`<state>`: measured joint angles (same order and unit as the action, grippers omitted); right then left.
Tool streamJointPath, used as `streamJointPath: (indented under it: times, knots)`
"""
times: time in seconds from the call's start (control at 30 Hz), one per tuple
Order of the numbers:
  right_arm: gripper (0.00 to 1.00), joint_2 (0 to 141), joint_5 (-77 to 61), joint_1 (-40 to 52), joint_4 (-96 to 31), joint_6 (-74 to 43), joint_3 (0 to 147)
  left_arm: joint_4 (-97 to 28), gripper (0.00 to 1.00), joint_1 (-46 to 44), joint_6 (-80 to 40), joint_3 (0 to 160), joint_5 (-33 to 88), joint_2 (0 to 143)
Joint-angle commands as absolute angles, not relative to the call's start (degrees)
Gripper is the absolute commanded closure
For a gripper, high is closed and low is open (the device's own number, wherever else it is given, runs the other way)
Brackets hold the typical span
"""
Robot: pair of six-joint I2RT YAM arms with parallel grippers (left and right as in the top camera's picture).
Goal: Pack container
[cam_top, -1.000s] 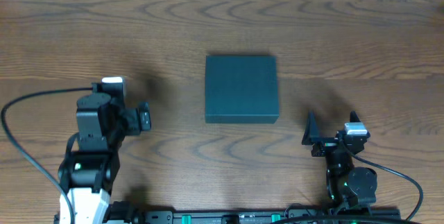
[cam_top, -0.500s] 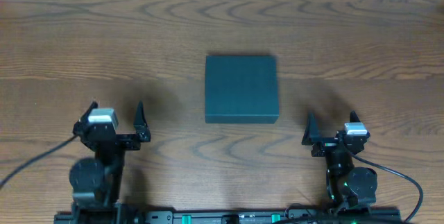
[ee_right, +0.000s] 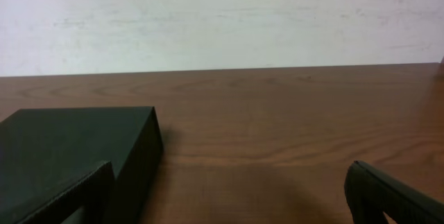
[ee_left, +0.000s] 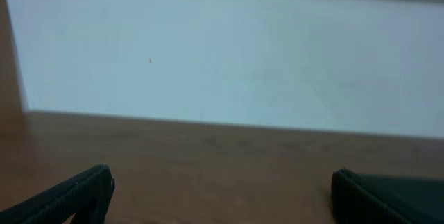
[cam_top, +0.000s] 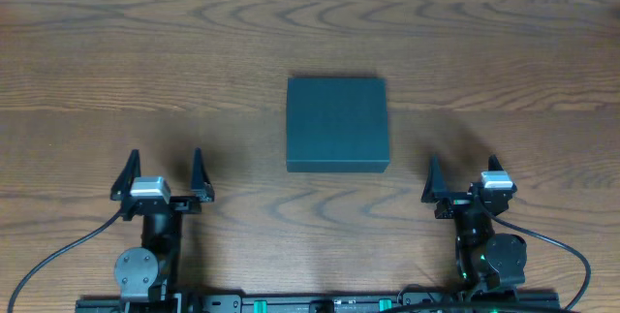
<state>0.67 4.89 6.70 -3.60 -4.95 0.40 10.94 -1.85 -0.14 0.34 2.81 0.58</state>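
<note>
The container is a dark teal square box lying flat in the middle of the wooden table, lid down. My left gripper sits near the front edge, to the left of and nearer than the box, open with nothing between its fingers. My right gripper mirrors it at the front right, also open and empty. In the right wrist view the container lies ahead to the left, partly behind the left finger of the right gripper. The left wrist view shows the left gripper over bare wood, with the box's edge showing at the lower right, behind the right finger.
Bare wooden table surrounds the box on all sides. A white wall rises behind the table's far edge. Black cables trail from both arm bases along the front edge.
The left arm has pulled back toward the front edge and turned its open gripper to face straight ahead. The right arm and the container have not moved.
</note>
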Motion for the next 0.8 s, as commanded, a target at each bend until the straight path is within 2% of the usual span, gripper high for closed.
streamJointPath:
  times: [0.0,0.17,0.77]
  knots:
    - [0.01,0.27,4.91,6.46,-3.86,-4.64,0.32,7.6,0.01,-4.34,0.19,0.23,2.46,0.12]
    - [0.01,0.27,4.91,6.46,-3.86,-4.64,0.32,-4.03,0.02,-7.25,-1.91,0.23,5.69,0.12]
    - [0.01,0.27,4.91,6.46,-3.86,-4.64,0.32,-3.62,0.01,-8.14,-2.28,0.27,8.58,0.1]
